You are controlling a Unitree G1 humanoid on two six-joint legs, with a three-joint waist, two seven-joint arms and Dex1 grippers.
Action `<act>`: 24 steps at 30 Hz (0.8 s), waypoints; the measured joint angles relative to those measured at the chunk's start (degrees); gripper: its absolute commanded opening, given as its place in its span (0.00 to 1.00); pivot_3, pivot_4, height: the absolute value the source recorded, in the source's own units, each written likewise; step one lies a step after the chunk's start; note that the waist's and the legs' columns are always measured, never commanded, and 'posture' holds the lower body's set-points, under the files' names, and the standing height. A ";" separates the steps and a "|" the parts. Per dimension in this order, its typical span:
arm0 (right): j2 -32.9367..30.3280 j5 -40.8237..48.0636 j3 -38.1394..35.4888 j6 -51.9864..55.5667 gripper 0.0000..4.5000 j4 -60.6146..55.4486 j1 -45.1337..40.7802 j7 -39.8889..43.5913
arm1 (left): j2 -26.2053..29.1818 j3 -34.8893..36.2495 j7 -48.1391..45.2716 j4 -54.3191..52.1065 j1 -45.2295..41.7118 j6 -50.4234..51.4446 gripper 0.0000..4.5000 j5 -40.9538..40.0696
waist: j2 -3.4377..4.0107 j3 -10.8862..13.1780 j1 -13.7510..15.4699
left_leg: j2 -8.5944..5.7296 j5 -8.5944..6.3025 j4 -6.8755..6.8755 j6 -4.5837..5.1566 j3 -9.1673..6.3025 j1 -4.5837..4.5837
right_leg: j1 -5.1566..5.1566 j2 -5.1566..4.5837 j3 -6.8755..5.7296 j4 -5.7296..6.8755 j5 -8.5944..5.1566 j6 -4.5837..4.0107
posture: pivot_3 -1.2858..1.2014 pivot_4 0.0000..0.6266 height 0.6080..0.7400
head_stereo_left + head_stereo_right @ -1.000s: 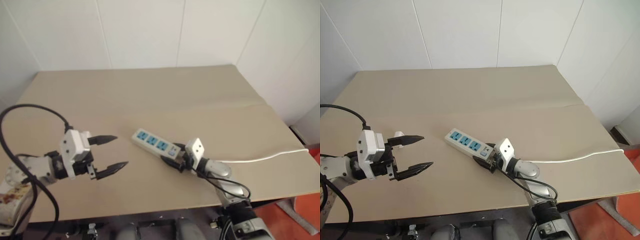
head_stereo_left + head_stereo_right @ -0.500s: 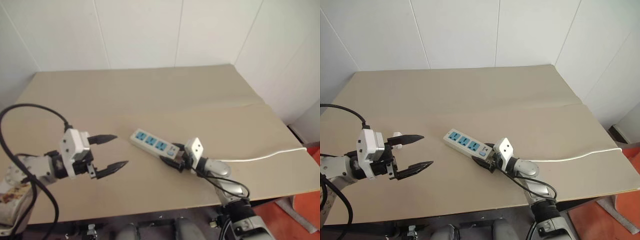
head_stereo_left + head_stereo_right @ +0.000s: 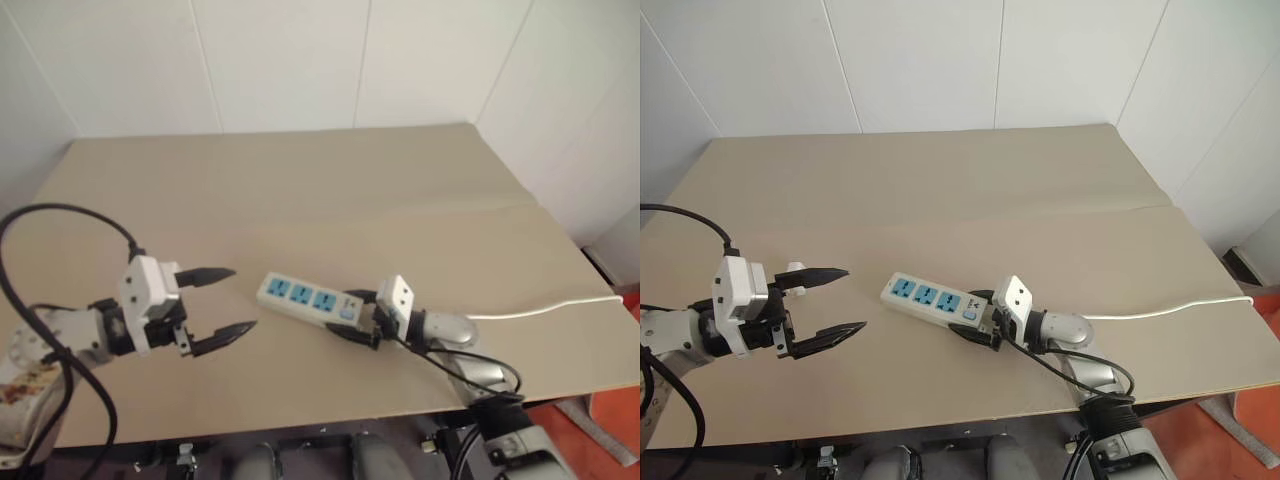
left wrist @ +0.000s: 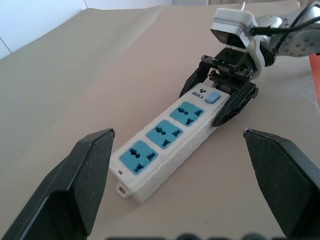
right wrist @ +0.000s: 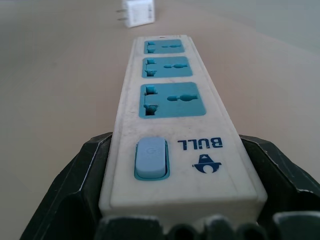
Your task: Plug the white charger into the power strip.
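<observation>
The power strip, a white bar with three blue sockets, lies on the tan table near its front middle. My right gripper is shut on its switch end, one black finger pressed against each long side. My left gripper hovers open a short way left of the strip's free end, with nothing between its fingers. The white charger lies on the table beyond that free end, a small white block just behind the left gripper's upper finger.
The strip's white cable runs right across the table and off its right edge. A black cable loops above my left arm. White walls stand behind and to the right of the table.
The right gripper has swung with the strip in its grip, so the strip now lies flatter across the view and its free end sits nearer the front edge. The left gripper has stayed put.
</observation>
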 measured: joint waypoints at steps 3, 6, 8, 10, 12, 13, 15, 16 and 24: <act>-0.13 0.72 0.14 0.00 0.77 0.99 -2.84 3.88 | 0.43 0.06 -0.98 0.78 -0.52 -0.09 1.00 0.01 | -0.01 0.06 0.04 | 0.00 0.00 0.00 0.00 -0.01 -0.04 | -0.02 0.00 -0.02 -0.01 0.00 0.00 | 0.52 0.24 1.00; -0.14 1.26 1.16 -0.05 0.77 2.36 -4.18 7.98 | 1.45 0.19 -1.61 3.16 -2.26 -0.04 1.00 0.04 | -0.01 0.08 0.35 | 0.00 0.00 0.00 0.00 -0.02 -0.06 | -0.03 0.00 -0.07 -0.02 0.00 0.00 | 0.52 0.24 1.00; 0.01 0.97 2.28 -0.56 0.77 4.90 -4.18 9.83 | 2.27 -0.02 -0.19 6.68 -6.31 1.91 1.00 0.25 | -0.03 0.10 0.93 | -0.02 0.00 0.01 0.00 -0.02 -0.06 | -0.05 0.00 -0.10 0.00 0.00 0.00 | 0.52 0.24 1.00; 0.88 0.81 2.30 -2.12 0.77 7.16 -4.17 9.97 | 3.60 -0.95 4.56 10.35 -12.52 8.18 1.00 0.85 | -0.03 0.12 1.12 | -0.04 0.01 0.03 0.01 -0.02 -0.04 | -0.04 0.00 -0.11 0.04 0.00 0.00 | 0.52 0.24 1.00; 1.73 0.33 2.43 -3.12 0.77 8.32 -4.57 9.95 | 5.23 -2.98 11.02 14.64 -20.92 18.00 1.00 1.91 | -0.03 0.12 1.16 | -0.06 0.01 0.06 0.01 -0.06 -0.04 | -0.01 0.03 -0.15 0.07 0.00 0.02 | 0.52 0.24 1.00; 1.91 0.14 2.51 -3.36 0.77 8.55 -4.61 9.98 | 6.00 -4.38 13.57 16.59 -24.66 22.95 1.00 2.17 | -0.03 0.13 1.14 | -0.07 0.01 0.06 0.01 -0.09 -0.04 | -0.02 0.02 -0.15 0.08 -0.01 0.03 | 0.52 0.24 1.00; 2.21 0.04 2.63 -3.80 0.77 8.66 -4.42 10.06 | 6.97 -6.53 16.67 19.22 -29.86 31.01 1.00 2.43 | -0.03 0.13 0.92 | -0.07 0.00 0.03 0.01 -0.10 -0.10 | -0.15 0.01 -0.12 0.11 -0.01 0.03 | 0.52 0.24 1.00; 2.27 0.01 2.63 -3.94 0.77 8.69 -4.39 10.05 | 7.46 -8.29 17.82 20.49 -32.62 35.68 1.00 2.45 | -0.03 0.13 0.93 | -0.07 0.00 0.03 0.01 -0.11 -0.20 | -0.25 0.02 -0.14 0.12 -0.01 0.03 | 0.52 0.24 1.00; 2.32 -0.04 2.42 -4.25 0.77 7.65 -3.31 9.44 | 6.95 -17.79 24.65 30.22 -45.55 59.02 1.00 6.09 | -0.03 0.13 1.13 | -0.09 0.02 0.04 -0.02 -0.10 -0.40 | -0.65 0.02 -0.15 0.52 -0.01 0.02 | 0.52 0.24 1.00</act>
